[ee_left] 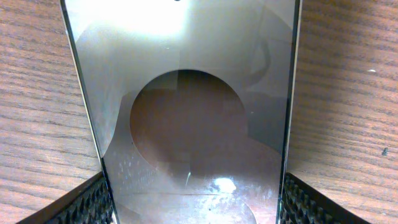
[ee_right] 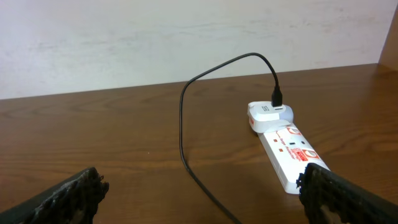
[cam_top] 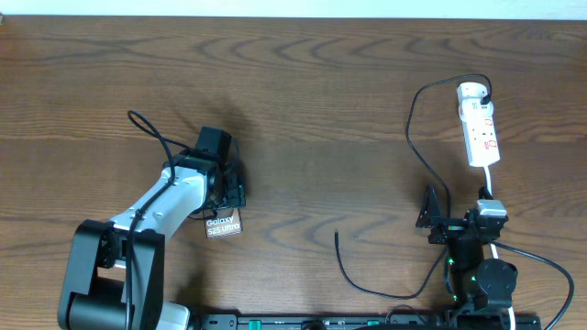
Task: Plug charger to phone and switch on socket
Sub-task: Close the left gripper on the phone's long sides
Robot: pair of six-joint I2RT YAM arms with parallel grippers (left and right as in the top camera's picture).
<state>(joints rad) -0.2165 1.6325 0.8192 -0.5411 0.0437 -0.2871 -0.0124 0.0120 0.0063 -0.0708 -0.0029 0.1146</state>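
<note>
Left tool (ee_left: 199, 208) clamps the flat bronze-backed phone (cam_top: 223, 225); right tool (ee_right: 205, 199) gapes empty. Next, probably: grasp the thin black charger cable (ee_right: 181, 124) near its tip.

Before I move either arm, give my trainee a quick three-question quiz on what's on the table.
1. True or false: the plug tip of the charger is already in the phone.
2. Where does the white adapter sit on the socket? A) at the end farthest from the robot B) at the end nearest the robot C) off the socket, on the table
3. Fill in: the phone sits between the fingers of the ___ gripper.

Key: 1. False, the tip lies bare on the table between the arms. 2. A. 3. The left gripper.
</note>
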